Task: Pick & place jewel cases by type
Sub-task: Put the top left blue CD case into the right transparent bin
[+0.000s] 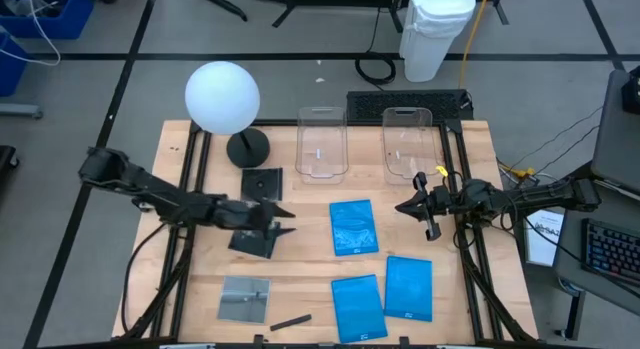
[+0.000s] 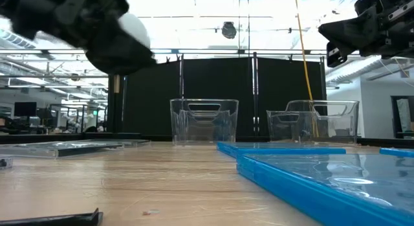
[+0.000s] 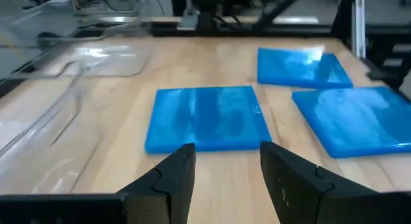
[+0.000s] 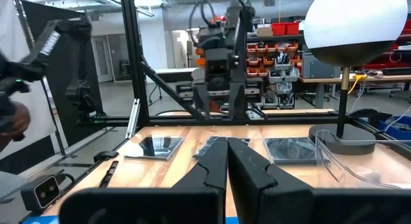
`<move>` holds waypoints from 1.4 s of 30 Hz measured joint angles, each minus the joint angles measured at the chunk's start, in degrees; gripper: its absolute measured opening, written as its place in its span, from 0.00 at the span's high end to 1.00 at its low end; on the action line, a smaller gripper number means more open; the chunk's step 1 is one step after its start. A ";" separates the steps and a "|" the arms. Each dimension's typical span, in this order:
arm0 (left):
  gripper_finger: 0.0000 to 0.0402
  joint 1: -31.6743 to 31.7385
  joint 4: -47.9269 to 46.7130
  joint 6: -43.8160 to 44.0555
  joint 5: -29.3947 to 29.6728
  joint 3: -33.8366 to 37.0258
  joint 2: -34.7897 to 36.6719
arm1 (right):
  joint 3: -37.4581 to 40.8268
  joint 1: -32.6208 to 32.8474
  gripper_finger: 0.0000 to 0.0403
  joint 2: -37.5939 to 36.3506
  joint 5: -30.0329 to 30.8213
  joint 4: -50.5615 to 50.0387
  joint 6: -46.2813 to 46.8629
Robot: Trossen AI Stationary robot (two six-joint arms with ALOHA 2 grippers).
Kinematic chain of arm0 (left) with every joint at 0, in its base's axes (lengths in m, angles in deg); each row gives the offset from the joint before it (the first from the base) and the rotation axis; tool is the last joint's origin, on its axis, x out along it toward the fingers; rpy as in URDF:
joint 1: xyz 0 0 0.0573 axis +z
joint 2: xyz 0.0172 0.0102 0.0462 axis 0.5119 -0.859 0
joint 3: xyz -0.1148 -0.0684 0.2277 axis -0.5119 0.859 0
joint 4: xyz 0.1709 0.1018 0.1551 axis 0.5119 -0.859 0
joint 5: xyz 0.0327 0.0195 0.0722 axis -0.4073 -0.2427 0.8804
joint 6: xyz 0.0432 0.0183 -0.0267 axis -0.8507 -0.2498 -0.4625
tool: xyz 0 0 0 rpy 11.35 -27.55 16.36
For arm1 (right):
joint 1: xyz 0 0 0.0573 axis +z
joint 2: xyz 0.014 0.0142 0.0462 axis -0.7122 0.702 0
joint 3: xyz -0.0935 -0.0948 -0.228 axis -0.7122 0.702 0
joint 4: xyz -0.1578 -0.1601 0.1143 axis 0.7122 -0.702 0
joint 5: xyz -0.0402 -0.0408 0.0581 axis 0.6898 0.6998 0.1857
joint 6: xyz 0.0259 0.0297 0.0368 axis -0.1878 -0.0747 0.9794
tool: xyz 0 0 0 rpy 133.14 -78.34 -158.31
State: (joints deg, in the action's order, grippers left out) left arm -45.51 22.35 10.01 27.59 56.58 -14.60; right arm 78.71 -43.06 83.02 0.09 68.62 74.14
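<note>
Overhead layout, wooden bench (image 1: 310,264) w/ six jewel cases.

Blue cases, right half of bench: upper blue case (image 1: 353,227) lies flat, long axis running front-to-back, just in front of the left tub. Front-middle blue case (image 1: 358,306) and front-right blue case (image 1: 408,286) lie side by side nr the front edge, long axes also front-to-back, the right one tilted slightly. Only the upper one is apart from the others.

Dark cases, left half: rear dark case (image 1: 262,182) sits beside the lamp base; middle dark case (image 1: 255,238) lies under the left gripper (image 1: 280,222), turned slightly from the bench edges; grey case (image 1: 245,298) lies nr the front-left, roughly square to the edge. A small dark stick (image 1: 290,321) lies just right of it.

Containers: two clear tubs, left tub (image 1: 321,143) and right tub (image 1: 408,141), stand at the rear. No case in either.

Left gripper: above the bench centre-left, facing the upper blue case; jaws spread, nothing between them (wrist view). Right gripper (image 1: 415,203): raised at the right edge, in front of the right tub; jaws pressed together, holding nothing.

White globe lamp (image 1: 223,96) stands rear-left.
</note>
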 joint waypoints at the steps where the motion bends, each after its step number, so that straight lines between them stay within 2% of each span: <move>1: 0.55 0.02 -0.99 -0.50 0.06 -2.38 -2.38 | 0.01 0.00 0.99 0.00 0.00 0.02 0.00; 5: 0.55 0.18 -5.42 -0.15 0.04 -9.99 -11.92 | 0.00 -0.01 0.99 0.00 -0.07 -0.02 3.79; 9: 0.55 0.18 -8.03 3.92 -0.48 -15.33 -20.94 | 0.01 -0.01 0.99 0.00 0.02 -0.02 6.41; 13: 0.55 0.46 -8.34 7.41 -5.37 -19.09 -27.91 | 0.01 -0.01 0.99 0.02 0.08 -0.03 5.71; 18: 0.55 1.28 -8.51 8.85 -7.32 -21.72 -32.89 | 0.01 -0.01 0.99 0.05 0.37 0.70 5.22; 23: 0.55 3.08 -8.53 8.98 -7.33 -22.27 -34.24 | -2.85 0.42 0.99 3.17 0.23 -2.34 5.41; 27: 0.55 5.68 -9.90 10.88 -6.80 -22.26 -34.25 | -10.30 2.92 0.99 11.61 3.05 -16.45 4.26; 29: 0.55 6.95 -10.00 11.44 -6.80 -22.25 -34.25 | -14.72 4.50 0.99 18.08 5.80 -21.82 3.08; 32: 0.55 8.50 -9.96 11.40 -6.82 -22.25 -34.25 | -19.15 6.69 0.99 28.74 6.11 -28.90 0.04; 38: 0.55 10.01 -10.52 11.20 -9.94 -22.23 -34.25 | -25.33 9.04 0.96 46.01 6.32 -31.79 -3.38; 42: 0.55 9.54 -10.26 9.76 -10.37 -22.22 -34.25 | -26.75 9.00 0.84 53.37 7.42 -30.86 -4.38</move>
State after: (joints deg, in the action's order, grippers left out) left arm -35.97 12.09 19.76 17.23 34.36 -48.85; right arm 51.96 -34.06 136.39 7.51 37.76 69.76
